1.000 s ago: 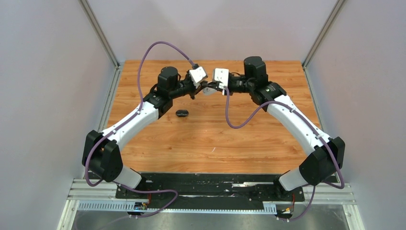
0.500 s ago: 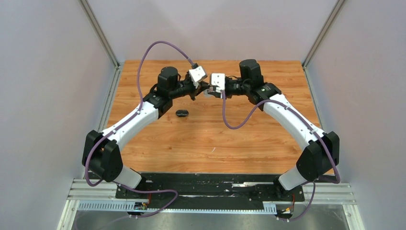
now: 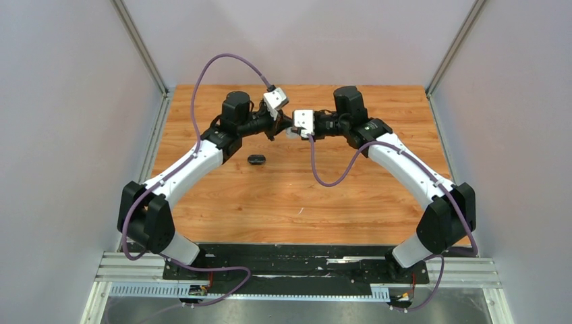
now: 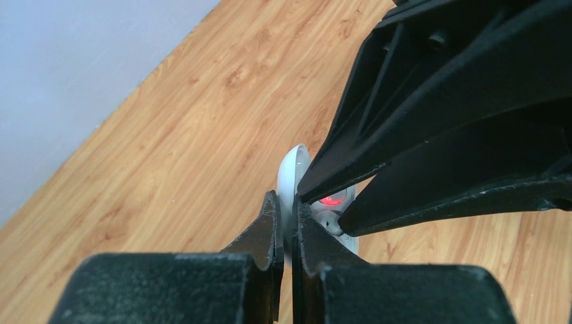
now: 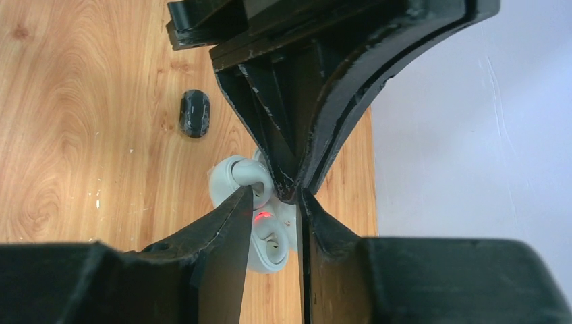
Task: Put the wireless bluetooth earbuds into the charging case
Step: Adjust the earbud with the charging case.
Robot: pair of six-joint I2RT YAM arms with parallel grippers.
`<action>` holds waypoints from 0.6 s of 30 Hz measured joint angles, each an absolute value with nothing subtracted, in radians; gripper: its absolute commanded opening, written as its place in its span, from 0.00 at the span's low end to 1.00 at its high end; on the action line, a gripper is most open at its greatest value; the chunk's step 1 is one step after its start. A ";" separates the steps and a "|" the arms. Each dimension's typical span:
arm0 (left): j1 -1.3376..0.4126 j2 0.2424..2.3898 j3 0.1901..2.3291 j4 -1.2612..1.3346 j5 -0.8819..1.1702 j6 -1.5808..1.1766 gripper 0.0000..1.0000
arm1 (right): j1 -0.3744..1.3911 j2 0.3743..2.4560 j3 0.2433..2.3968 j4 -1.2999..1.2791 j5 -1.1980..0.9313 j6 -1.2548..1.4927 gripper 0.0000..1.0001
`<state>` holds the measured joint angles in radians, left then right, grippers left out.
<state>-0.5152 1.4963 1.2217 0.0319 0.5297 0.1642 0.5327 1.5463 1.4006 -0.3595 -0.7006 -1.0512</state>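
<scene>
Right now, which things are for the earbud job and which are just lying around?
For the job: white charging case, open, red light on; left fingers pinching its lid; right fingers apart in front of its open inside.
Just lying about: black case on the table.

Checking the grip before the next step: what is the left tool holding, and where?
The white case, pinched by its open lid.

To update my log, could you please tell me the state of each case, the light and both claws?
white case: open, held by its raised lid.
light: lit red.
black case: closed, apart from both claws.
left claw: shut on the white case, pinching the lid.
right claw: fingers apart in front of the white case's open inside; grip unclear.
</scene>
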 measured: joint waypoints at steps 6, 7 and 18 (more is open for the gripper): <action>-0.506 1.521 1.239 0.018 0.550 0.101 0.00 | 0.532 1.541 1.377 -0.346 -0.701 -1.092 0.30; -0.505 1.523 1.240 0.018 0.551 0.094 0.00 | 0.532 1.541 1.375 -0.346 -0.701 -1.097 0.30; -0.502 1.536 1.257 0.020 0.553 0.037 0.00 | 0.527 1.534 1.370 -0.340 -0.756 -1.109 0.30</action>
